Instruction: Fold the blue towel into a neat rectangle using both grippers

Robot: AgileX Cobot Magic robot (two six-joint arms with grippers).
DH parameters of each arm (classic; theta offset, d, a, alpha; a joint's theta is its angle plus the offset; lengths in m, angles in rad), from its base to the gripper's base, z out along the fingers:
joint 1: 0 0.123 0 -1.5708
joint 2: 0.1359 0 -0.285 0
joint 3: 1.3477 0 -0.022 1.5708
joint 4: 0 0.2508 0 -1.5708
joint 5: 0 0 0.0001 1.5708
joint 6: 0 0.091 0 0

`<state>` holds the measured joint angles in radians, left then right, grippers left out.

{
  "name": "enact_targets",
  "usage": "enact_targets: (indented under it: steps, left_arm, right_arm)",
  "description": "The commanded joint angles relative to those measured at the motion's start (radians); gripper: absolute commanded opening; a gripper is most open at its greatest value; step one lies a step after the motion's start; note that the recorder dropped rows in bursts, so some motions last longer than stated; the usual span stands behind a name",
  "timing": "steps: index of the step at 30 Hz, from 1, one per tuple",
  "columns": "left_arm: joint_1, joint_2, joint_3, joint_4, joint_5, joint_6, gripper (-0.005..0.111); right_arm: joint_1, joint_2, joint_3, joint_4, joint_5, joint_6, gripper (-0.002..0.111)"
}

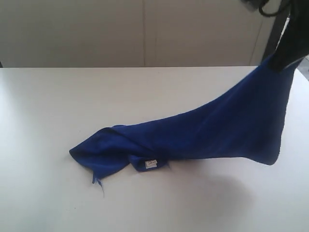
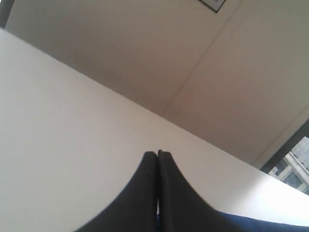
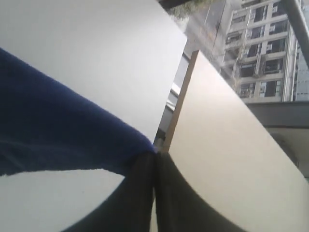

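Note:
The blue towel (image 1: 212, 130) stretches from a bunched heap low on the left of the white table up to a raised corner at the upper right. Its white label (image 1: 150, 164) shows at the near hem of the heap. My right gripper (image 1: 279, 62) is shut on that raised corner, well above the table. In the right wrist view the blue towel (image 3: 58, 130) hangs away from the closed right gripper (image 3: 155, 154). The exterior view does not show my left gripper. In the left wrist view the left gripper (image 2: 158, 153) is shut, with a strip of the blue towel (image 2: 270, 224) beside its base.
The white table (image 1: 72, 106) carries only the towel. A beige wall (image 1: 145, 29) runs behind its far edge. Black arm parts and cables (image 1: 270, 9) hang at the upper right. A window with buildings (image 3: 260, 48) lies beyond the table's right side.

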<state>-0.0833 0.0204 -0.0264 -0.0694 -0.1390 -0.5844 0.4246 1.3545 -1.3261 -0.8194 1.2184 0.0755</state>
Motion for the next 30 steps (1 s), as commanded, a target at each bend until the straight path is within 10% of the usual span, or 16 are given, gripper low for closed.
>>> enact_targets:
  steps: [1, 5, 10, 20, 27, 30]
  left_arm:
    - [-0.068, 0.135, -0.109, 0.36, -0.121, -0.21, 0.0]
    - [-0.12, 0.388, -0.279, 0.805, -0.128, -0.513, 0.0]
    - [-0.196, 0.742, -0.531, 1.814, -0.249, -1.326, 0.0]
    - [-0.196, 1.338, -0.756, 1.814, -0.187, -1.285, 0.0]
    - [-0.194, 1.519, -0.803, 1.814, 0.255, -1.047, 0.0]
    - [-0.162, 1.539, -0.851, 1.785, 0.139, -0.982, 0.0]
  right_arm:
    - [-0.052, -0.005, 0.083, 0.022, -0.023, 0.026, 0.0]
    - [-0.08, -0.005, 0.153, 0.051, -0.058, 0.027, 0.0]
    - [-0.128, -0.005, 0.232, 0.07, -0.151, 0.053, 0.0]
    - [-0.148, -0.003, 0.27, 0.097, -0.214, 0.09, 0.0]
    - [-0.177, 0.057, 0.27, 0.109, -0.294, 0.098, 0.0]
    - [-0.207, 0.123, 0.27, 0.111, -0.369, 0.123, 0.0]
